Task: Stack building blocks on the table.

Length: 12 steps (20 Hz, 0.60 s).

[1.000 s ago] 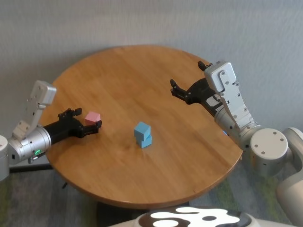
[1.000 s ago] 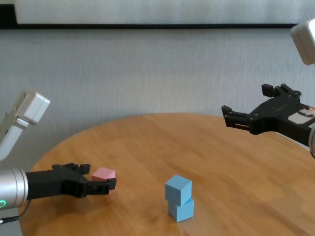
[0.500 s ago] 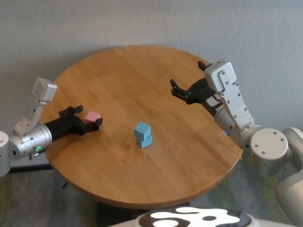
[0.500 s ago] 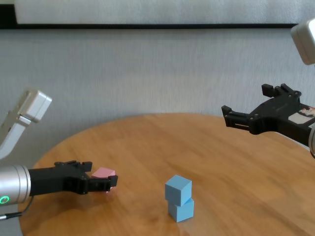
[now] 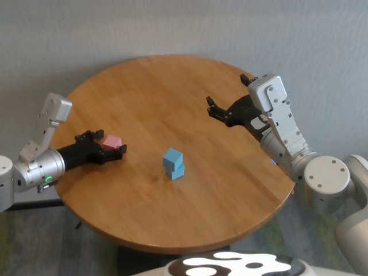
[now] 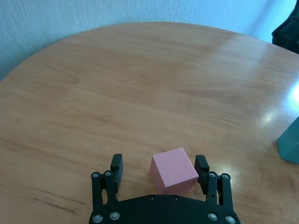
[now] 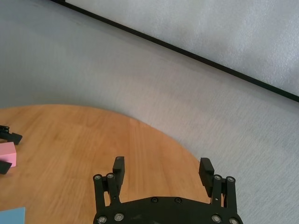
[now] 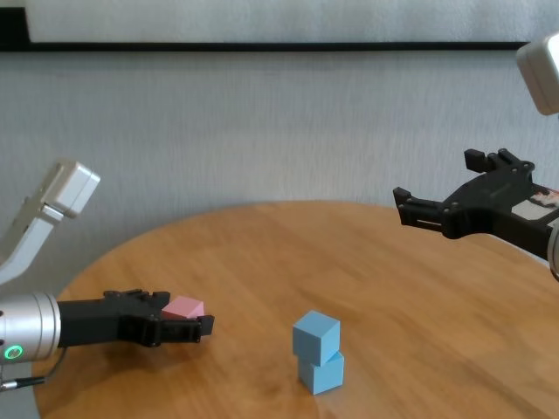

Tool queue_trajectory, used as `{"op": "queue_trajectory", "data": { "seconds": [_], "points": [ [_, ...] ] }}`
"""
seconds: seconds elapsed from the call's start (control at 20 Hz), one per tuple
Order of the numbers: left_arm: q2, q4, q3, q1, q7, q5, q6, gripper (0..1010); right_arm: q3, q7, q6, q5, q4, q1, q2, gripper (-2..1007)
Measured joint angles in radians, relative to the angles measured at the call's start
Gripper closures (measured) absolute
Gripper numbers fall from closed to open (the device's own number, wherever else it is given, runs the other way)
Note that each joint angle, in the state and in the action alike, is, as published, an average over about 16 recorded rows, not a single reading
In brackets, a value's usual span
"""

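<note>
A pink block [image 5: 112, 142] rests on the round wooden table [image 5: 172, 218] at its left side. My left gripper [image 5: 106, 144] lies low over the tabletop, open, with a finger on each side of the block. The left wrist view shows the pink block [image 6: 174, 170] nearer one finger, with a gap to the other; my left gripper [image 6: 159, 164] is not closed on it. Two light blue blocks sit stacked near the table's middle, the upper one [image 5: 172, 156] turned slightly on the lower one [image 5: 178, 171]. My right gripper [image 5: 229, 93] hovers open and empty above the table's right side.
A grey wall [image 8: 279, 131] with a dark strip [image 8: 262, 45] stands behind the table. Bare wood [image 8: 419, 288] lies between the blue stack [image 8: 318, 353] and my right gripper [image 8: 437, 177]. The table's near edge [image 5: 172, 248] curves just before the robot's body.
My left arm has crept forward a little, so its fingers reach further along the pink block. The block, the blue stack and the right arm have not moved.
</note>
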Motion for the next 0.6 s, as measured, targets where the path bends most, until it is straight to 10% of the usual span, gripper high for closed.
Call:
{"op": "queue_trajectory", "data": {
  "seconds": [0.6],
  "points": [
    [0.001,-0.009,-0.001,0.005,0.009,0.0,0.0,238,0.0,0.0,0.0,0.0,0.0,0.0,0.0,0]
  ]
}}
